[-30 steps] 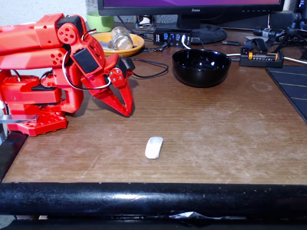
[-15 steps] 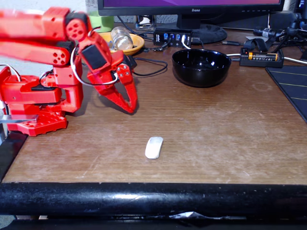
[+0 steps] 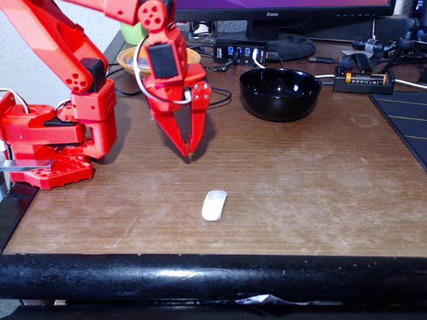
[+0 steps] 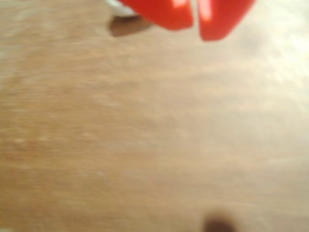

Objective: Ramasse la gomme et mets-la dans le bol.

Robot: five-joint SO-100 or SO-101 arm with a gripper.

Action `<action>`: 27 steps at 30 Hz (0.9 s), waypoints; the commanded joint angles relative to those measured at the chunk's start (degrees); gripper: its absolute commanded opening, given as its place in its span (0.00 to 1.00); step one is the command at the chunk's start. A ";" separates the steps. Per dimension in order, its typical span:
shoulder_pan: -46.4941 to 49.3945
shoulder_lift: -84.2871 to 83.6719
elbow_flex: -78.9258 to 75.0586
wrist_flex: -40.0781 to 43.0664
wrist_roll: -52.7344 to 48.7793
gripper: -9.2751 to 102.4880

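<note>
Hanging nose-down in the upper centre-left of the fixed view, the red plastic gripper point(image 3: 189, 155) tapers to two pointed fingers point(image 3: 198, 127) that meet at their tips, so the opening is narrow to nil and nothing lies between them. The arm point(image 3: 50, 33) is built of matte, blocky red printed segments with round joint housings and a looped white cable, rising from a red base point(image 3: 50, 150) at the left edge. White, oblong and flat with rounded ends, the eraser point(image 3: 214, 205) lies on the table point(image 3: 307, 193) in the lower centre of the frame, below the fingertips and apart from them. The table surface is worn brown wood-grain laminate with pale scuffs, edged at the front by a glossy black rounded rim point(image 3: 213, 277). Deep, round and glossy black, the bowl point(image 3: 280, 93) stands in the upper centre-right, well apart from the eraser. A shallow orange-yellow dish point(image 3: 133, 59) sits partly behind the arm at upper left, and a monitor stand point(image 3: 280, 40) occupies the top edge. In the wrist view, the red fingers point(image 4: 164, 12) enter from the top edge, blurred, separated by a thin slit, above smooth brown table point(image 4: 145, 135)
</note>
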 commanded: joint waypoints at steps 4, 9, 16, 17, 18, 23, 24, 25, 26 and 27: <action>2.29 -5.01 -15.21 5.80 -4.92 0.24; 4.83 -14.33 -22.94 7.82 -6.94 0.29; 10.02 -24.17 -28.65 7.73 -11.78 0.30; 10.28 -24.79 -29.18 8.26 -12.13 0.30; 10.46 -25.22 -29.79 8.79 -12.39 0.30; 12.39 -26.89 -31.29 9.32 -13.89 0.30; 12.66 -27.42 -31.38 9.23 -14.06 0.30; 13.10 -27.51 -31.46 8.88 -14.15 0.30; 13.45 -27.33 -31.03 8.00 -14.41 0.30; 13.89 -27.51 -30.85 7.29 -14.77 0.30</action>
